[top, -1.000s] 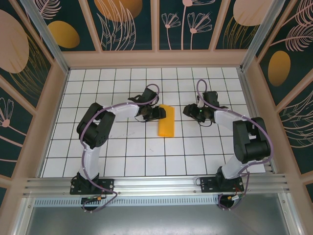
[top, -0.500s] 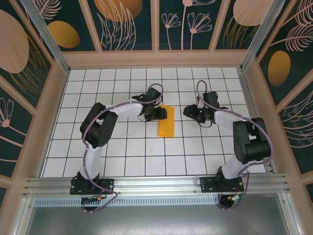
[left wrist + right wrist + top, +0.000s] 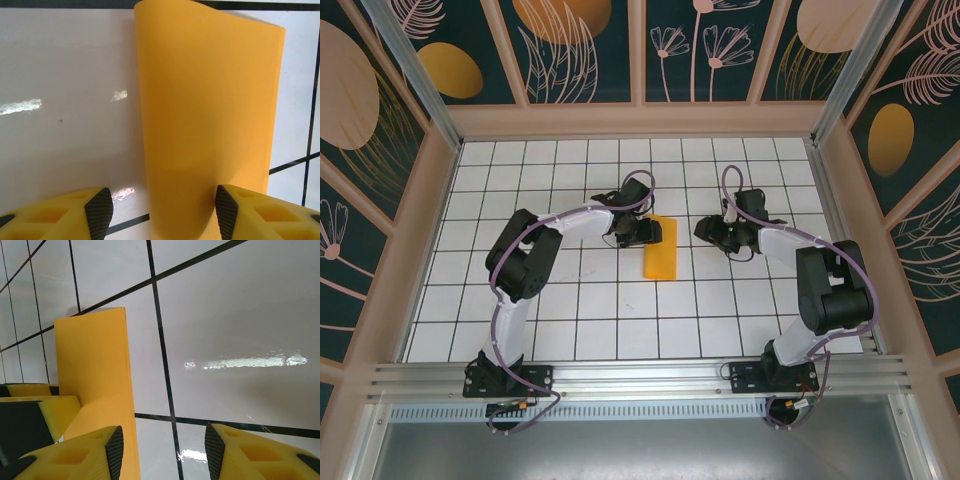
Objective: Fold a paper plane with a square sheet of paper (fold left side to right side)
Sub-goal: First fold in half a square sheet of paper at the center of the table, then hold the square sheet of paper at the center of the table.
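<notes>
Looking down from the top camera, we see the sheet of paper [image 3: 660, 250] lying on the white tiled table [image 3: 570, 300] near the middle, between the two arms. It shows as a narrow orange-yellow strip rather than a full square, its long sides running roughly away from the bases and leaning slightly. The left gripper [image 3: 644, 232] sits at the strip's far left corner, touching or overlapping its edge. The right gripper [image 3: 708, 231] is low over the tiles to the right of the paper, apart from it

From the left wrist we find the left gripper [image 3: 162, 209] with its jaws standing apart. The paper [image 3: 205, 110] runs away from between them. The pad on the right [image 3: 226, 210] overlaps the sheet's near right part, and the pad on the left [image 3: 100, 210] is off the sheet, with bare tile between it and the paper's rounded left edge. We see no pinch on the sheet; whether the overlapping pad presses it down we cannot tell

From the right wrist, the right gripper [image 3: 165, 445] is likewise released, with bare tile showing in the gap between its pads. The paper [image 3: 95, 365] lies to the left, its straight edge just beside the nearer pad [image 3: 116, 450], and a yellow finger [image 3: 55, 412] of the left arm rests against the sheet's near left side
</notes>
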You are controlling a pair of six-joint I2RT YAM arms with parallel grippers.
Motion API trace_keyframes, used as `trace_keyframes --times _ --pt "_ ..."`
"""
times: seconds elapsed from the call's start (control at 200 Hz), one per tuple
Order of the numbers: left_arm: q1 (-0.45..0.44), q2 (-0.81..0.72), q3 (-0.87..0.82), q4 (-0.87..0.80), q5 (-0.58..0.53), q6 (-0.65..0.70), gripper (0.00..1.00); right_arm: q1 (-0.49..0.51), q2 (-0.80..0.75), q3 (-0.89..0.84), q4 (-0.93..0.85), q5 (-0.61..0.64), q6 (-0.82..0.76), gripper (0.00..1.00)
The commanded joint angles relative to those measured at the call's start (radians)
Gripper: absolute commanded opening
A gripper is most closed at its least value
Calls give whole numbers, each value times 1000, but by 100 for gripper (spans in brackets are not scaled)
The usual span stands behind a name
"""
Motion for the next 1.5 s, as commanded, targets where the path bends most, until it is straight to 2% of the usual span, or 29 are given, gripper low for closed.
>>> trace_keyframes --times 0.0,0.656,0.996,1.496 --pt "-31 121 -23 59 30 -5 61 1 -26 -13 1 -16 -13 50" --pt "-45 152 25 13 9 19 63 12 -15 -3 -3 -26 -9 50" --pt "-45 155 28 7 8 25 63 50 5 4 18 -39 14 50" --pt "-46 154 25 -1 -4 30 63 100 52 21 51 -65 43 45"
